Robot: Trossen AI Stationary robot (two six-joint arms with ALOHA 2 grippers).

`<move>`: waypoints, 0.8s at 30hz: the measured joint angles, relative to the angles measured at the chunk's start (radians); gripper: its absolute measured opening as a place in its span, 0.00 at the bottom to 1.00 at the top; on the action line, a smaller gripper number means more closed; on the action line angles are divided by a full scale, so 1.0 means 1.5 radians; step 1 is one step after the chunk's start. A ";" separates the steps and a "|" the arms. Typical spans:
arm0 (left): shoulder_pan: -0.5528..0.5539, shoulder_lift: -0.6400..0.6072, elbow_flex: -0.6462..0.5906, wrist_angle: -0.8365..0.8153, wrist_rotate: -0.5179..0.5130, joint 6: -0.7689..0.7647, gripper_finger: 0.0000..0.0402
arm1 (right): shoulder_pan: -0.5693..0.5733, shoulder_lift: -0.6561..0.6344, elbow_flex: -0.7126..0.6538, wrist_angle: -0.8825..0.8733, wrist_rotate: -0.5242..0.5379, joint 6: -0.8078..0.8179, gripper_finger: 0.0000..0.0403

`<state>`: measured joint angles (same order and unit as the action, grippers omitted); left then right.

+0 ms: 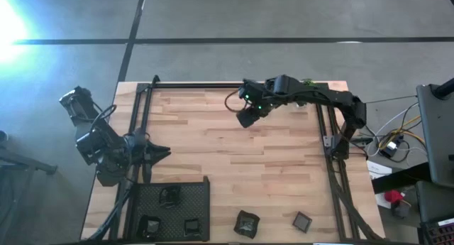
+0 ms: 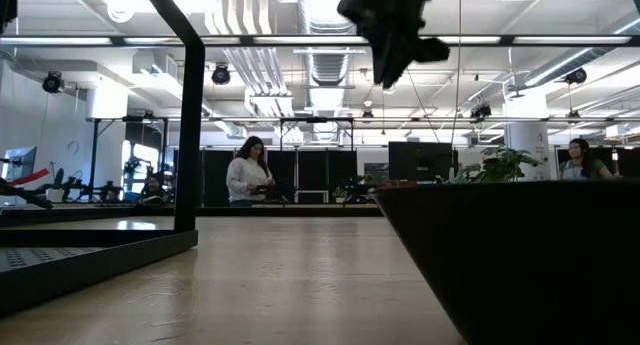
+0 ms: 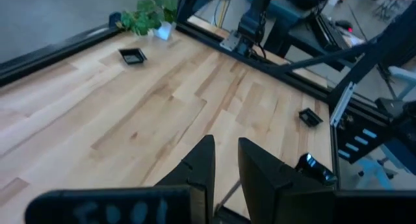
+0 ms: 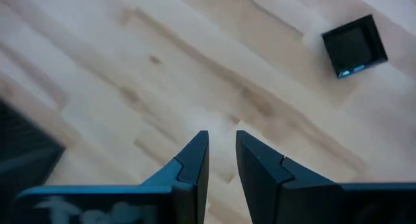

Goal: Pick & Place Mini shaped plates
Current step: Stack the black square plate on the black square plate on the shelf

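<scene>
From my remote station I count one wooden table, two arms, and one black mesh tray at the table's near-left corner. Mini shaped plates: five visible in the high view. Three sit inside the tray: one toward its middle, one at its near-left, one at its near-right. Two lie on the bare wood to the right of the tray, well apart from both grippers: a wavy-edged plate and a small square plate, with a gap between them. Left gripper: one, at the left edge of the table just beyond the tray's far side, pointing inward over the boards; in its wrist view its two dark fingers stand a narrow gap apart with nothing between them. Right gripper: one, raised over the far middle of the table, its arm reaching in from the right rear; in its wrist view its fingers likewise stand a narrow gap apart, empty, with bare wood below and one square plate off to the side. One green leafy plant shows at the table's corner in the left wrist view. In the low view I count two people in the room behind the table, one standing and one at the far right.
</scene>
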<state>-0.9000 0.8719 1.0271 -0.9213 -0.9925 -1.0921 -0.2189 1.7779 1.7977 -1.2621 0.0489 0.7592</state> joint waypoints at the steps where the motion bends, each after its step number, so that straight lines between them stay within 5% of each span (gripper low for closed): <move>1: 0.000 -0.002 0.000 0.000 -0.007 0.000 0.15 | -0.015 0.000 -0.017 0.016 -0.008 -0.012 0.18; 15: 0.002 -0.023 0.000 0.000 -0.156 -0.060 0.15 | -0.226 0.001 -0.233 0.213 -0.073 -0.144 0.18; 24: 0.013 -0.027 -0.001 0.000 -0.205 -0.079 0.15 | -0.294 0.043 -0.287 0.258 -0.099 -0.241 0.18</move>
<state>-0.8811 0.8318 1.0264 -0.9207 -1.3006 -1.2110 -0.6604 1.8422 1.3678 -0.8748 -0.0992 0.3972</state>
